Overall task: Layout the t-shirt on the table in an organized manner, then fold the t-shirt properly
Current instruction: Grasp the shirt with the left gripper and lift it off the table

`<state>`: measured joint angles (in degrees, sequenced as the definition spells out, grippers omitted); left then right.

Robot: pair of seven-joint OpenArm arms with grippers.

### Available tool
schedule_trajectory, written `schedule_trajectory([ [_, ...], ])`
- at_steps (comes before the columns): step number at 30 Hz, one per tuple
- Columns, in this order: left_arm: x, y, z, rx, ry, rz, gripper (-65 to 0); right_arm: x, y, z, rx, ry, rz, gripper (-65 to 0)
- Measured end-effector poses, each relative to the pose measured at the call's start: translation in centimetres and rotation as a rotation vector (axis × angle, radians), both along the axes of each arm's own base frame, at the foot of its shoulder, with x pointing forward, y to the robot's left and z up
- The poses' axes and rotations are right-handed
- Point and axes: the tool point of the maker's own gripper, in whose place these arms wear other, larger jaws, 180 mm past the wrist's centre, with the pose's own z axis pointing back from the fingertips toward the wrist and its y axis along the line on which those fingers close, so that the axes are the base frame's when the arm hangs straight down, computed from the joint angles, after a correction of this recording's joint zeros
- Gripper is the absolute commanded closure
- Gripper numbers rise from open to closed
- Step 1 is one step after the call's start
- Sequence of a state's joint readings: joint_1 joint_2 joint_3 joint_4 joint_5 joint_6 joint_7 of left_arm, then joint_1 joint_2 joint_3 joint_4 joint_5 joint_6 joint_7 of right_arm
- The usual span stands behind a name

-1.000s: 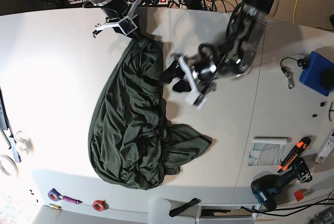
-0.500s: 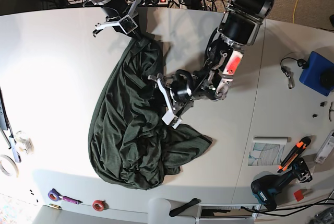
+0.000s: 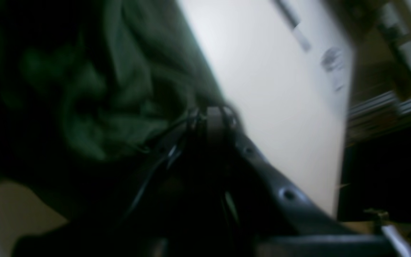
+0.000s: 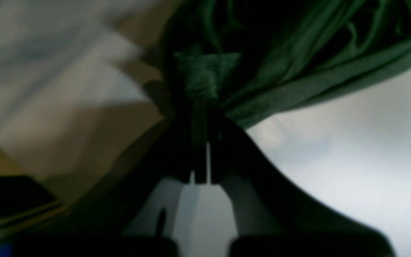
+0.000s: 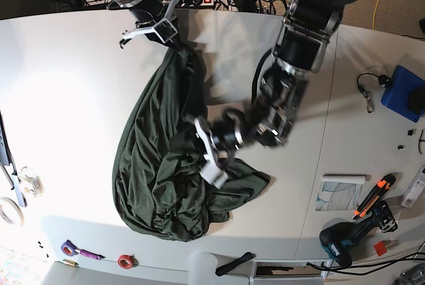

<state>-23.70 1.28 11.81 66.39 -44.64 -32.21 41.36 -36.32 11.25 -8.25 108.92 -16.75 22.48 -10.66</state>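
right gripper (image 4: 200, 103) pinches the far end of the t-shirt (image 5: 159, 165), which lies bunched lengthwise across the table (image 5: 66, 99) toward its near edge, with the left gripper (image 5: 207, 152), closure unclear, nearer the crumpled middle.

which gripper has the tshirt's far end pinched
The right gripper, at the far edge: jaws shut on the gathered end of the t-shirt. The left gripper is over its crumpled middle.

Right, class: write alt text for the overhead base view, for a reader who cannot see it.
A crumpled dark green t-shirt lies in a long heap on a white table. The right end effector pinches its far end, while the left end effector reaches into the folds near its middle.
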Motion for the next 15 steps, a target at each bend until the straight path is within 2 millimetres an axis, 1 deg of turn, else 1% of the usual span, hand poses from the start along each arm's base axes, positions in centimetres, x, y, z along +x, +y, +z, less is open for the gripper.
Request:
schedule_trajectory([
  [2, 1.3, 1.1, 1.8, -0.054, -0.007, 0.022, 0.0, 1.6, 0.6, 2.3, 0.017, -0.076, 0.008, 0.0],
  [5, 3.2, 2.9, 4.4, -0.133, -0.032, 0.068, 0.0, 4.4, 1.3, 5.9, 0.041, -0.196, 0.009, 0.0],
  [7, 4.5, 4.4, 5.3, -0.126, -0.051, 0.099, 0.0, 5.5, 2.0, 7.5, 0.063, -0.246, 0.019, 0.0],
  [9, 5.9, 5.9, 6.7, -0.129, -0.084, 0.13, 0.0, 6.4, 3.1, 8.6, 0.11, -0.271, 0.03, 0.0],
  [12, 7.7, 8.3, 8.4, -0.099, -0.138, 0.162, 0.0, 7.8, 5.8, 10.8, 0.206, -0.325, 0.052, 0.0],
  [15, 9.0, 10.8, 9.6, -0.04, -0.181, 0.182, 0.0, 8.2, 9.5, 12.4, 0.278, -0.348, 0.105, 0.0],
])
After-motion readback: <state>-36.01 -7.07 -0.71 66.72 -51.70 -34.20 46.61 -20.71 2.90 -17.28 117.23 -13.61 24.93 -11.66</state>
